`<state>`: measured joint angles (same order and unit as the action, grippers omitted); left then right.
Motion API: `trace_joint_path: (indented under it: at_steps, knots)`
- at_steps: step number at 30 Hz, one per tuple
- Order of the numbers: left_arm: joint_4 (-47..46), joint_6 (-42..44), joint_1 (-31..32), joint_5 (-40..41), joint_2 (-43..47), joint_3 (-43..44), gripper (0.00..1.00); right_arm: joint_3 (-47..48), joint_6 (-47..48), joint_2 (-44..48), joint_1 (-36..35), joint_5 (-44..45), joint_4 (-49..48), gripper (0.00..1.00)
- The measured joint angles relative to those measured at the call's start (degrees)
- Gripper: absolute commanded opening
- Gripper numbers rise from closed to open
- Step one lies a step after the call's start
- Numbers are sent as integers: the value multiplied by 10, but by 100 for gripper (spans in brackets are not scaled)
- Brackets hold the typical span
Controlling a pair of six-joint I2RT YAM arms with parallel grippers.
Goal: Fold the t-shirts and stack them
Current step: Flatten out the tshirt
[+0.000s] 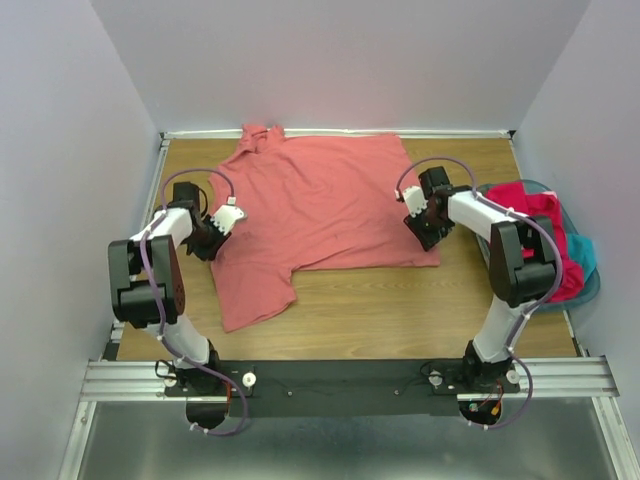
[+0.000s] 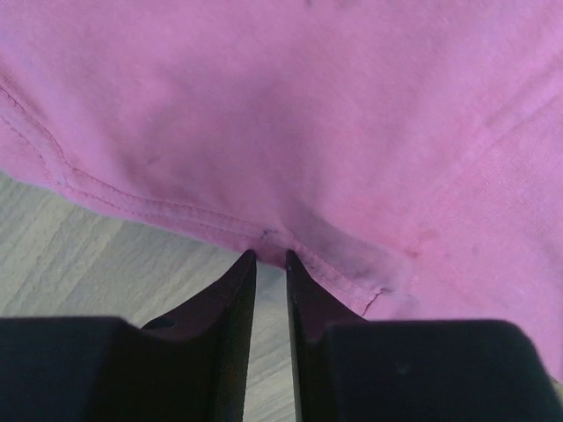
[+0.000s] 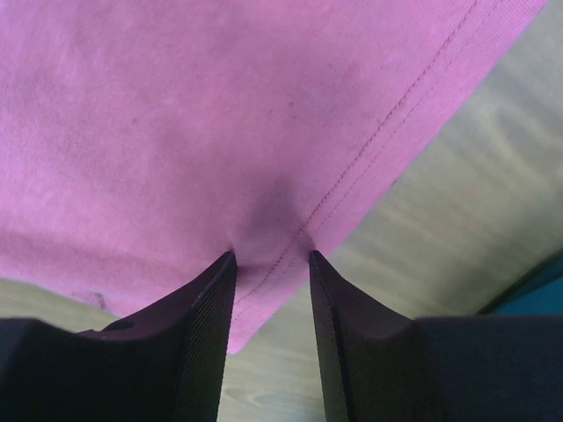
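A large salmon-pink t-shirt (image 1: 320, 205) lies spread flat on the wooden table, one sleeve hanging toward the front left. My left gripper (image 1: 222, 224) is at the shirt's left edge; in the left wrist view (image 2: 268, 257) its jaws are nearly together and pinch the hem (image 2: 176, 211). My right gripper (image 1: 421, 216) is at the shirt's right edge; in the right wrist view (image 3: 273, 257) its jaws stand apart astride the stitched hem (image 3: 369, 149), with cloth bunched between the tips. Magenta-red (image 1: 535, 215) and teal (image 1: 583, 255) shirts lie heaped at the right.
The round teal basket (image 1: 592, 287) holding the heaped shirts stands at the table's right edge, behind my right arm. White walls close in the back and both sides. Bare wood (image 1: 400, 310) shows in front of the shirt.
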<state>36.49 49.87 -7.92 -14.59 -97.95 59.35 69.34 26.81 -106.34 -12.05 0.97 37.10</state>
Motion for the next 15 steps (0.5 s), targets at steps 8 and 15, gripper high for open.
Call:
trace_joint_path:
  at_steps: [8,15]
  knots:
    - [9,23,0,5,108,-115,22,-81,23,68,0,5,55,47]
    - [96,18,0,0,109,-53,24,-25,17,70,1,-16,132,47]
